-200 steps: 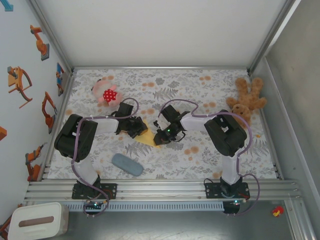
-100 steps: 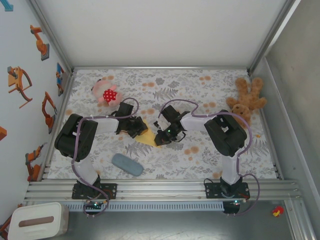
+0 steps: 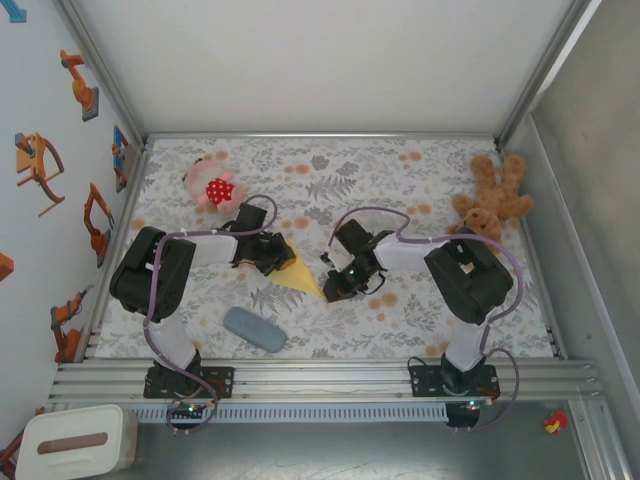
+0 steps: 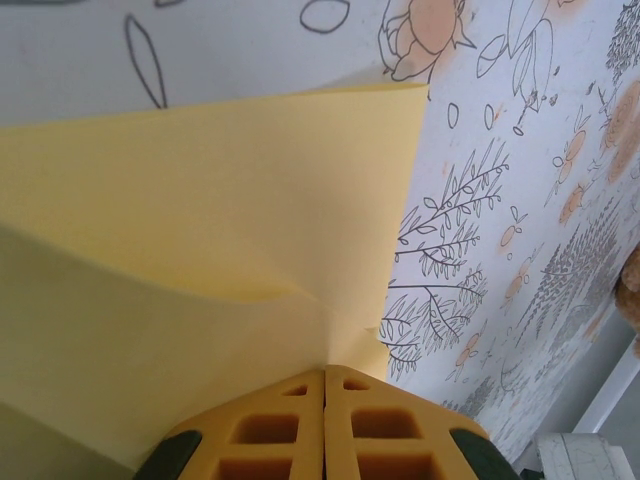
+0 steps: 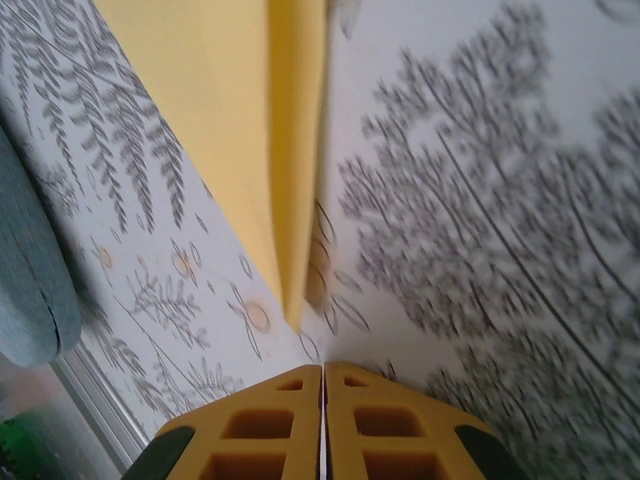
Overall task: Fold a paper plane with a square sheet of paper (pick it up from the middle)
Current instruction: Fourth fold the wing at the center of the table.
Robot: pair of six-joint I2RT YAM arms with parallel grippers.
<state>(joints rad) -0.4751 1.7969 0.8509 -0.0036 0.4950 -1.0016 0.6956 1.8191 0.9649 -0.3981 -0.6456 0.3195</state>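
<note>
The square sheet of paper (image 3: 298, 272) lies on the flowered table as a creased yellow triangle with its tip pointing right and toward me. My left gripper (image 3: 268, 256) is at its left end. In the left wrist view the left gripper (image 4: 324, 369) is shut on the paper (image 4: 200, 210), whose folded layers rise straight out of the closed pads. My right gripper (image 3: 338, 287) sits just right of the tip. In the right wrist view it (image 5: 324, 367) is shut with nothing in it, and the paper's (image 5: 250, 120) point ends a short way ahead of the fingertips.
A grey-blue oblong pad (image 3: 253, 328) lies near the front left, also seen at the left edge as the pad (image 5: 30, 280). A brown teddy bear (image 3: 492, 200) lies at the back right and a pink toy with a red patch (image 3: 212, 186) at the back left.
My right gripper has pulled back to the right, off the paper, and the yellow tip now shows uncovered. The left gripper has stayed where it was.
</note>
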